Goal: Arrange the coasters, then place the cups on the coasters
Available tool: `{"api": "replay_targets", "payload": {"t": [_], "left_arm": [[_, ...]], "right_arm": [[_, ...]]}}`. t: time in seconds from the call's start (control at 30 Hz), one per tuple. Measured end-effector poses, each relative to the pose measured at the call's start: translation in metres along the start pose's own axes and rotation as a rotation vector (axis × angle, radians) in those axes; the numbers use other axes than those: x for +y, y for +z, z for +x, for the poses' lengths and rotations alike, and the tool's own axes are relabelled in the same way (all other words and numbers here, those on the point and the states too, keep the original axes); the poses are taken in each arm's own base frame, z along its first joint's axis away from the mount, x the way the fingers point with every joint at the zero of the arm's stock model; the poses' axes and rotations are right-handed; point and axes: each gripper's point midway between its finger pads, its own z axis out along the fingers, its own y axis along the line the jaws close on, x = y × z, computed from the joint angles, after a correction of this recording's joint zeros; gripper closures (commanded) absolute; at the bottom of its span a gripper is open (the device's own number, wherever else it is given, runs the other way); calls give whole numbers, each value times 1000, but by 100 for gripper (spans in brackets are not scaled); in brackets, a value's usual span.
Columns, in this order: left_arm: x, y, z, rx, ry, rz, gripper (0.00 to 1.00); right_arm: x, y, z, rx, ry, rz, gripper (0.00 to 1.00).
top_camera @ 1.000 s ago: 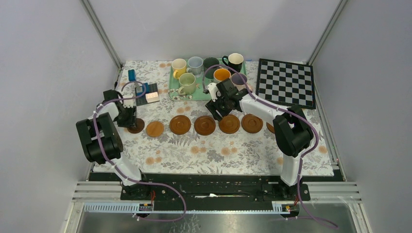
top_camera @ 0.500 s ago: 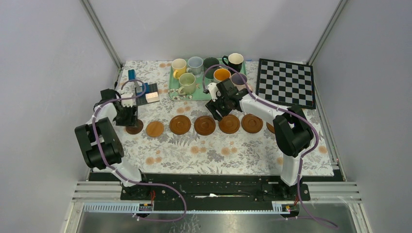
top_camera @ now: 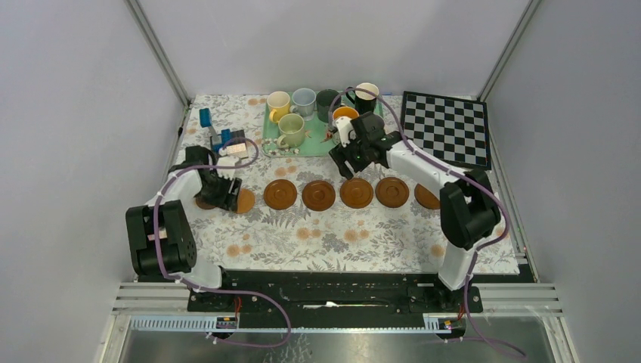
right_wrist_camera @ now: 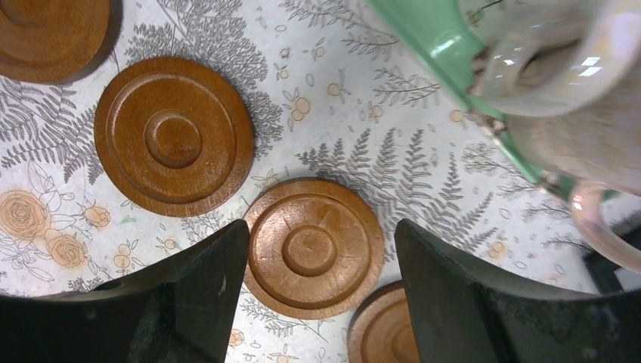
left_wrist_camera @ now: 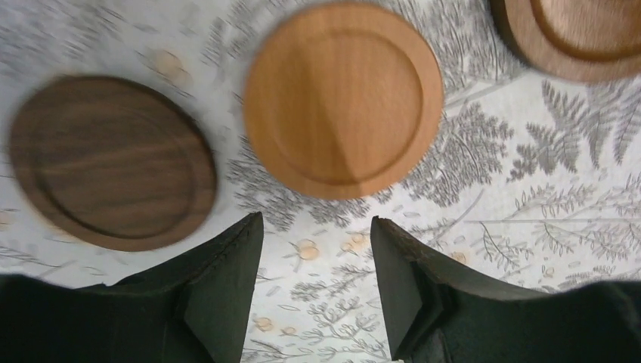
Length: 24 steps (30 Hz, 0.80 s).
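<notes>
Since the coasters (top_camera: pixel 318 195) must be arranged before any mug moves, the overhead view shows seven of them in a line across the floral tablecloth (top_camera: pixel 302 234). The cups (top_camera: pixel 291 130) stand grouped on the green tray (top_camera: pixel 316 144) behind that line. The left gripper (top_camera: pixel 227 190) sits low over the row's left end. The right gripper (top_camera: pixel 348 160) hangs between the row and the tray's near edge.

From the left wrist, the jaws stand apart with only cloth between them. The dark coaster (left_wrist_camera: pixel 113 162) and the orange-brown coaster (left_wrist_camera: pixel 344 98) lie flat just ahead, near each other but not touching. Evening out their spacing seems to be this arm's concern.

From the right wrist, the fingers (right_wrist_camera: pixel 204 287) are spread wide and grip nothing. The mid-brown coaster (right_wrist_camera: pixel 314 246) lies on the cloth below the gap between them. The pinkish cup (right_wrist_camera: pixel 574 98) stands on the tray at upper right, close by. It is probably the first mug this arm can reach, which would explain the open jaws.
</notes>
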Motion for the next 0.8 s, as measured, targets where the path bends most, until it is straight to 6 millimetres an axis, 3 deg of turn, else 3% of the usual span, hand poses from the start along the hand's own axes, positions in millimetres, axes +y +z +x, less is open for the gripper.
{"api": "replay_targets", "payload": {"t": [0.13,0.23,0.57,0.8], "left_arm": [[-18,9,27,72,19,22,42],[-24,13,32,92,42,22,43],[-16,27,24,69,14,-31,45],[-11,30,17,47,-10,-60,45]], "right_arm": [[-12,-20,-12,-51,35,21,12],[-18,-30,-17,-81,67,25,9],[-43,-38,-12,-91,203,44,5],[-48,-39,-11,-92,222,50,4]]}}
